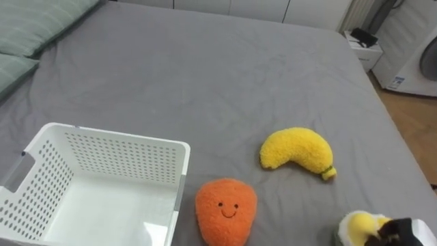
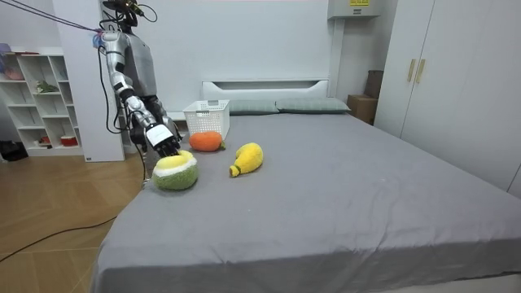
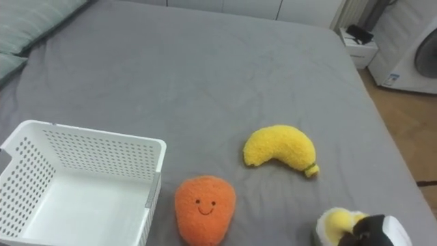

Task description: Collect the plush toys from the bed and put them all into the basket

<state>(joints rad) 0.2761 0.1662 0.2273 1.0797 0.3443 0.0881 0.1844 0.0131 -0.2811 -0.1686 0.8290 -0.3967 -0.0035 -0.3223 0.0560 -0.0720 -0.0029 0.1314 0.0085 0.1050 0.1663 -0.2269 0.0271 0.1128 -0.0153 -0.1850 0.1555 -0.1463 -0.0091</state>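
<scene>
Three plush toys lie on the grey bed (image 1: 205, 75): an orange one with a smiling face (image 1: 225, 208), a yellow banana (image 1: 297, 150) to its right, and a round green and yellow one (image 1: 356, 227) near the bed's edge at the lower right. My right hand (image 1: 404, 234) grips that round toy, as the room view also shows with the hand (image 2: 165, 143) on the toy (image 2: 176, 172). A white perforated basket (image 1: 102, 147) stands empty on the bed at the lower left, just left of the orange toy.
Green striped pillows (image 1: 34, 27) lie at the far left. The bed's edge runs down the right side, with wooden floor, a white nightstand (image 1: 362, 44) and a white appliance (image 1: 413, 61) beyond. I stand at the bedside beside a white shelf (image 2: 37, 98).
</scene>
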